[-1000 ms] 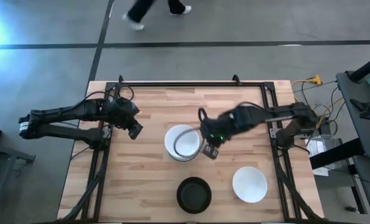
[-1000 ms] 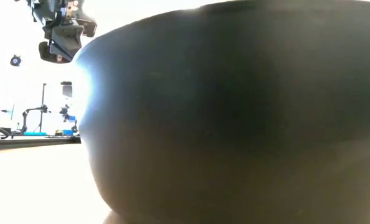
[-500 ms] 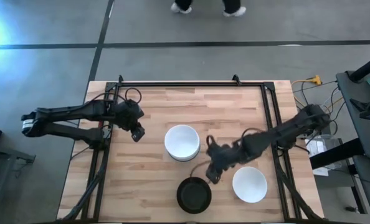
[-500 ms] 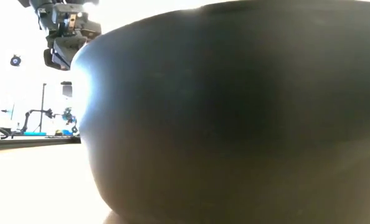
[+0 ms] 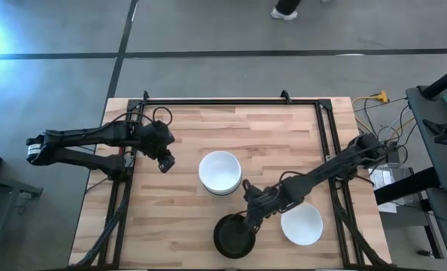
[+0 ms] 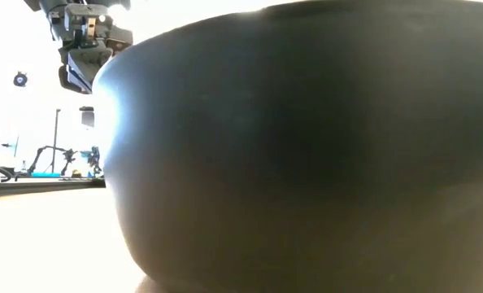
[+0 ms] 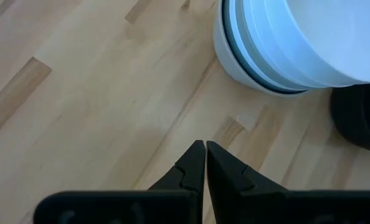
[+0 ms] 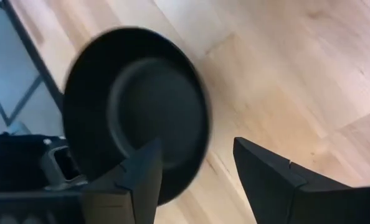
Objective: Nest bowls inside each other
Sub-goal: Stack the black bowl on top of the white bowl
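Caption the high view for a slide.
Right gripper, jaws open, reaches the black bowl; left gripper waits beside the white stack.

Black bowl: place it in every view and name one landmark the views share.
High view: black bowl at the table's near edge, under the right tool.
Low view: fills the picture.
Left wrist view: dark sliver beside the white stack.
Right wrist view: centre-left.
Landmark: wooden tabletop.
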`<state>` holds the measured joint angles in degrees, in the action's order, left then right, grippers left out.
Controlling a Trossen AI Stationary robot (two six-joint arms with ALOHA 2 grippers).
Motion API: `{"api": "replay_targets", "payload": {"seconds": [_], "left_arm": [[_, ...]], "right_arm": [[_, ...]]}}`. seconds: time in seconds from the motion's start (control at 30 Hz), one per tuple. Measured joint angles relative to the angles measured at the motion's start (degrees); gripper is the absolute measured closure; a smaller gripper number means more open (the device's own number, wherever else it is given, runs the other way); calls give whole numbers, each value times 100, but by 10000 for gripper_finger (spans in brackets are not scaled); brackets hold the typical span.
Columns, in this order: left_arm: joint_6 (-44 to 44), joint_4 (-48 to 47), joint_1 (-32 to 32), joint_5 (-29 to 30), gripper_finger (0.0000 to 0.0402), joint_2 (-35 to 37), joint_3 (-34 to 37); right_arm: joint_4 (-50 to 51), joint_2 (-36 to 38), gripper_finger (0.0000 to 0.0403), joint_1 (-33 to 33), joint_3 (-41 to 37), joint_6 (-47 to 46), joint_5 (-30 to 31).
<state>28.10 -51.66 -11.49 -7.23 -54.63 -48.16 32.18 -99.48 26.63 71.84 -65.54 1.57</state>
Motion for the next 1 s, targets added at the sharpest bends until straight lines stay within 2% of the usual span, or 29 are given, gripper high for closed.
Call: {"api": "replay_targets", "payload": {"seconds": [0.33, 0.6, 0.67, 0.77, 0.93, 1.0], "left_arm": [[7, -42, 4, -82, 402, 41, 9], [2, -34, 0, -85, 402, 43, 37], [2, -21, 0, -85, 402, 43, 64], [0, -18, -2, -84, 402, 43, 85], [-1, 7, -2, -85, 402, 41, 90], [-2, 7, -2, -85, 402, 43, 90]], "right_arm": [[-238, -525, 211, -2, -29, 102, -111], [-983, -937, 215, -91, -48, 386, -958], [-999, -923, 229, -174, -54, 528, -1305], [-988, -920, 273, -261, -82, 667, -1600], [-995, -918, 374, -267, -83, 706, -1673], [-988, -918, 386, -268, -86, 661, -1676]]}}
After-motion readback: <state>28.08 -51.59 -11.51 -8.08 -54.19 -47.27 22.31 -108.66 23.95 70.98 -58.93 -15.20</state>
